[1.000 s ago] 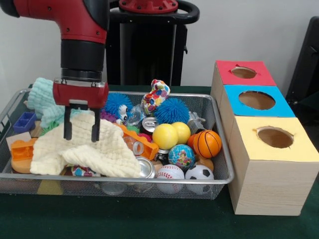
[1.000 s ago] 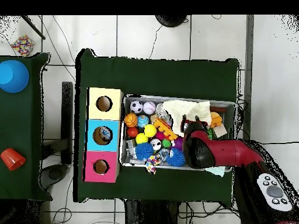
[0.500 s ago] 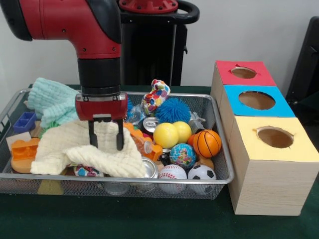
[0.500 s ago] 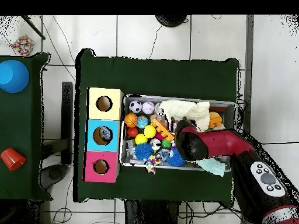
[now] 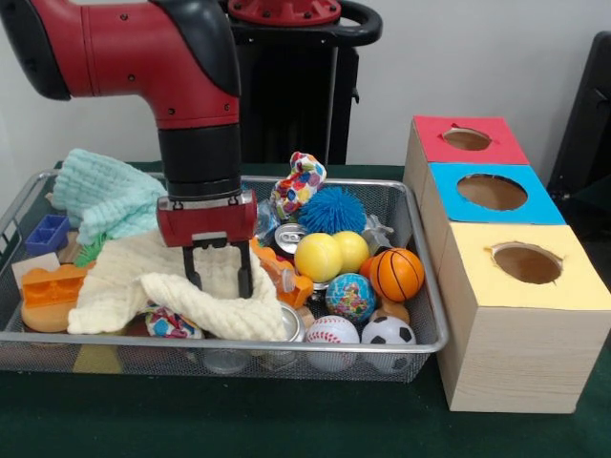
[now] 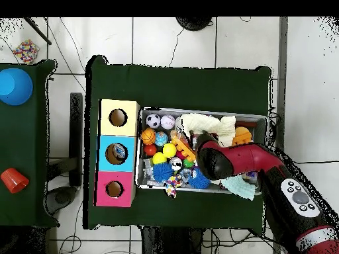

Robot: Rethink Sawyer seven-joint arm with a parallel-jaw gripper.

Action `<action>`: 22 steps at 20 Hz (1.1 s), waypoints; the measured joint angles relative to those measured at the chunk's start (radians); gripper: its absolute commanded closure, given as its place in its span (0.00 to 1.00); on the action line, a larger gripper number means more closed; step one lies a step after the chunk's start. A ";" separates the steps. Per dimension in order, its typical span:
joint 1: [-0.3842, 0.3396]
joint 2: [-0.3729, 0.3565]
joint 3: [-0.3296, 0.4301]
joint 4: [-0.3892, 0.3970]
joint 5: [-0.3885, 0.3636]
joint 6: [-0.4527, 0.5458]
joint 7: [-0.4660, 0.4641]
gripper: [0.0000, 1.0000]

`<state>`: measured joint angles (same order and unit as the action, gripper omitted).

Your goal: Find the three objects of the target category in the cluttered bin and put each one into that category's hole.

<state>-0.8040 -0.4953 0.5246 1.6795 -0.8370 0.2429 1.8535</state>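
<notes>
The gripper [image 5: 219,273] hangs with fingers apart over the cream cloth [image 5: 181,286] — closing there risks snagging fabric, not a ball.

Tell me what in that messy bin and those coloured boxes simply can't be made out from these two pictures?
- Under the cream cloth: front view, the cloth covers whatever lies below it.
- Behind the gripper: front view, the arm blocks the bin's middle; overhead view, the arm covers that part too.
- Inside the yellow box, blue box and red box: the holes show only part of the interiors.
- The silver can: half buried under the cloth.
</notes>
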 measured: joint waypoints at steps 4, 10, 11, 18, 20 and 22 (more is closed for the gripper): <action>-0.014 0.013 0.015 -0.005 -0.006 0.000 0.000 0.00; -0.032 0.028 0.037 -0.014 -0.004 0.028 0.000 0.00; -0.036 0.031 0.042 -0.016 -0.004 0.036 0.000 0.00; -0.060 0.041 0.075 -0.019 -0.004 0.083 0.000 0.00; -0.064 0.040 0.078 -0.018 -0.003 0.093 0.000 1.00; -0.067 0.033 0.082 -0.015 0.000 0.106 0.000 1.00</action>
<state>-0.8710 -0.4624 0.6065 1.6640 -0.8370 0.3486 1.8535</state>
